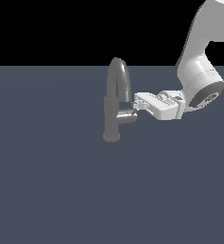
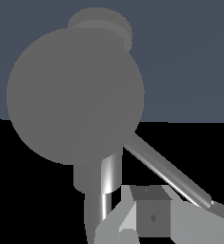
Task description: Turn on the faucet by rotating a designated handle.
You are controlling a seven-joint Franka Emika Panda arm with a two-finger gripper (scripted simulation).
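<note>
The faucet (image 1: 116, 102) stands on the dark blue-grey floor (image 1: 46, 190), its arched spout (image 1: 119, 71) rising above the upright body, and the handle (image 1: 127, 115) sticks out sideways from that body toward the exterior view's right, directly ahead of the gripper (image 1: 139, 105). The gripper reaches in horizontally from the arm (image 1: 199, 71), and its fingertips sit right at the handle's free end, just above it; contact looks likely but cannot be confirmed. Whether the jaws are parted or drawn together cannot be told: the exterior view shows them too small, and the wrist view shows only part of one finger (image 2: 149, 217) beside a shiny grey cylinder (image 2: 104, 190). The step in hand looks like engaging the handle, with the turn itself not yet made. The next move probably calls for a firm bearing on the handle's end and then a sweep around the faucet's upright axis, keeping the fingertips from slipping off the short stub.
</note>
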